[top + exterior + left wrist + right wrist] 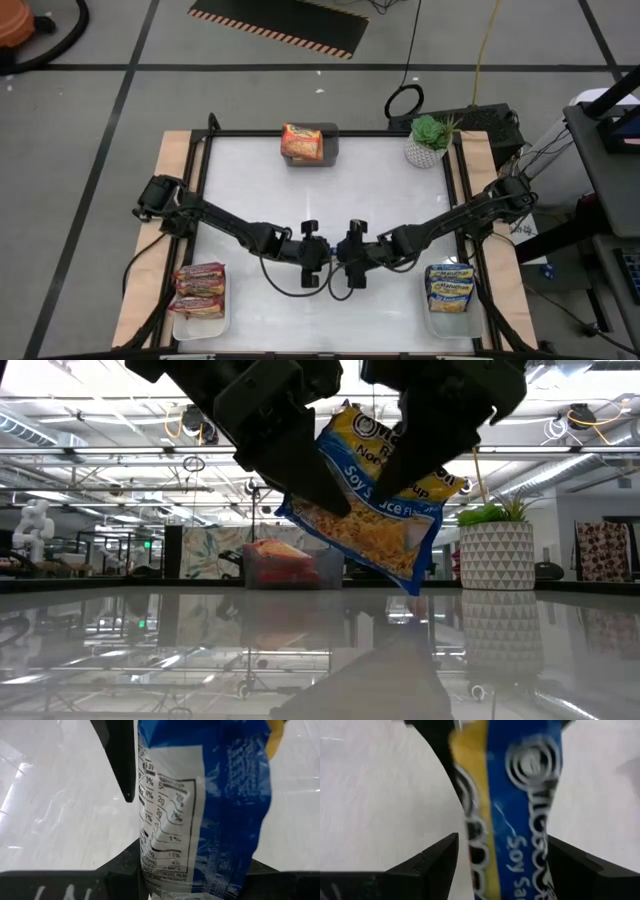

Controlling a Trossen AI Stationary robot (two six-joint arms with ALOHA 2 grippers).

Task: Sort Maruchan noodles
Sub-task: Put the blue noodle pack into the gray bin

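A: Currently, where is the blue-and-yellow packet (375,510)?

B: Mid-table, lifted off the surface, tilted. Left gripper (312,262) is clamped on it; right gripper (350,268) meets it with fingers spread either side, not pinching.

A: Surroundings?

B: Grey bin (330,147) far centre with an orange packet (301,142); potted plant (429,140) far right. Near-left tray (200,322) holds red packets (200,290); near-right tray (452,320) holds blue packets (450,286). Nothing lies under the grippers.
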